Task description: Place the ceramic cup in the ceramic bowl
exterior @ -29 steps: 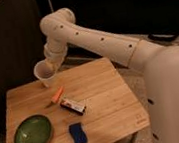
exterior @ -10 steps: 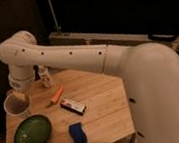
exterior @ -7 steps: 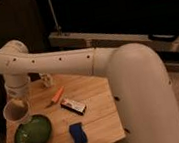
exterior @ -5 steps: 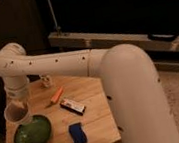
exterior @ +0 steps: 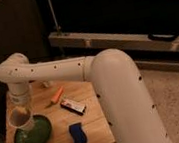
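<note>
The ceramic cup (exterior: 20, 118) is small and white. It hangs tilted at the end of my white arm, just over the left part of the ceramic bowl (exterior: 36, 138). That bowl is shallow, glossy and dark green, and it rests on the front left of the wooden table (exterior: 95, 135). My gripper (exterior: 20, 109) sits under the wrist and is shut on the cup's rim. Wrist and cup hide its fingers. Whether the cup touches the bowl I cannot tell.
A blue sponge (exterior: 77, 134) lies right of the bowl. Behind it are a dark flat packet (exterior: 73, 106) and an orange stick-like item (exterior: 56, 95). A small pale bottle (exterior: 47, 84) peeks out behind my arm. A metal rail (exterior: 129, 40) runs behind the table.
My arm has swung left and down across the table with the cup. Over the last second the cup has sunk lower and now hangs over the bowl.
</note>
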Available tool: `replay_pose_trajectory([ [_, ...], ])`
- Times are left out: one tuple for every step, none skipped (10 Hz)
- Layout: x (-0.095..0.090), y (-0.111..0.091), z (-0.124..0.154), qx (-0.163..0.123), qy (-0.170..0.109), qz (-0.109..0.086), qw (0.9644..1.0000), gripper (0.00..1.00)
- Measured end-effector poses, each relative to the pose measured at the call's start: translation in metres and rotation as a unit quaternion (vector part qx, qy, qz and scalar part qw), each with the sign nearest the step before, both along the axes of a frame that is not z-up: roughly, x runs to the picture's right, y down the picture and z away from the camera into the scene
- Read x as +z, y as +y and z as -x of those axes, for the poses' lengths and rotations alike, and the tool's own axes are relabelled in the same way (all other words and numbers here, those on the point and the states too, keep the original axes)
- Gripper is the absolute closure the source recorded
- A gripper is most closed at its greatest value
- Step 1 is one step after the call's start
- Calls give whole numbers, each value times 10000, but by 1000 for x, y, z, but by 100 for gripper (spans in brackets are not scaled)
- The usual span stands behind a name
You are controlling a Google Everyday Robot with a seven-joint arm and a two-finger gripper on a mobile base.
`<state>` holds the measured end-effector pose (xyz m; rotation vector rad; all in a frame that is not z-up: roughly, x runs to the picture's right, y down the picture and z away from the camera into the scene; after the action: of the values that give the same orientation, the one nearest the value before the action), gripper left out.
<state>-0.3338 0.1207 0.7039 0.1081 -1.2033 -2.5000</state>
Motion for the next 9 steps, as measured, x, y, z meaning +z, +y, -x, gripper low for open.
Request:
replay_pose_trajectory([
  [2, 3, 0, -7, -1, 44, 10000, 100],
  [8, 7, -2, -21, 16, 92, 10000, 100],
  [12, 11, -2, -70, 45, 109, 9999, 95],
  [15, 14, -2, -107, 65, 113, 9999, 88],
  [19, 17, -3, -142, 104, 137, 9998, 76],
  [22, 18, -5, -159, 149, 158, 9996, 67],
  [25, 20, -9, -182, 208, 176, 9995, 56],
  [26, 21, -9, -207, 225, 170, 9994, 48],
  [27, 24, -7, -276, 237, 166, 9992, 36],
])
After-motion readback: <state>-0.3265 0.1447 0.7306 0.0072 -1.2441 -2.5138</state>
